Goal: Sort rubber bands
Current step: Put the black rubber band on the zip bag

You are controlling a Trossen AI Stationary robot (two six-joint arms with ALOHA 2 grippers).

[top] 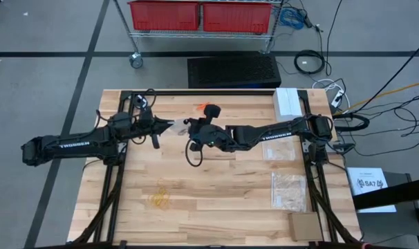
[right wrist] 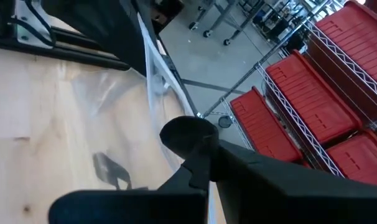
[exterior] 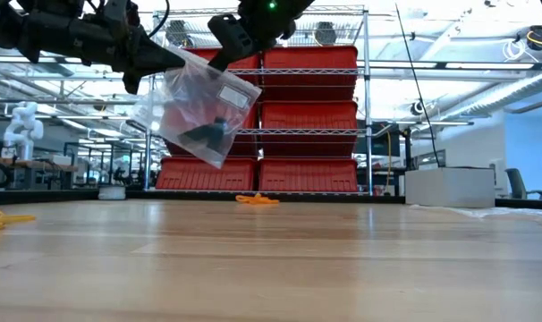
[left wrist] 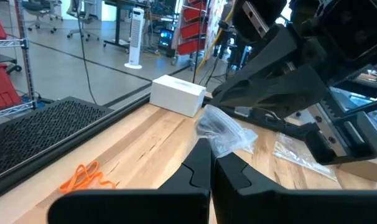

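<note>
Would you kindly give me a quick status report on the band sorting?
Both end effectors, left and right, shut on clear bag, held aloft. Black bands inside bag. Orange bands and yellow bands on table. Nothing obstructing.

A plastic bag (exterior: 197,112) hangs above the bench (top: 216,207) at upper centre of the high view, held between the left gripper (top: 169,126) and right gripper (top: 190,125). Rubber bands (top: 159,198) lie lower left; more (top: 200,108) lie behind the bag.
</note>
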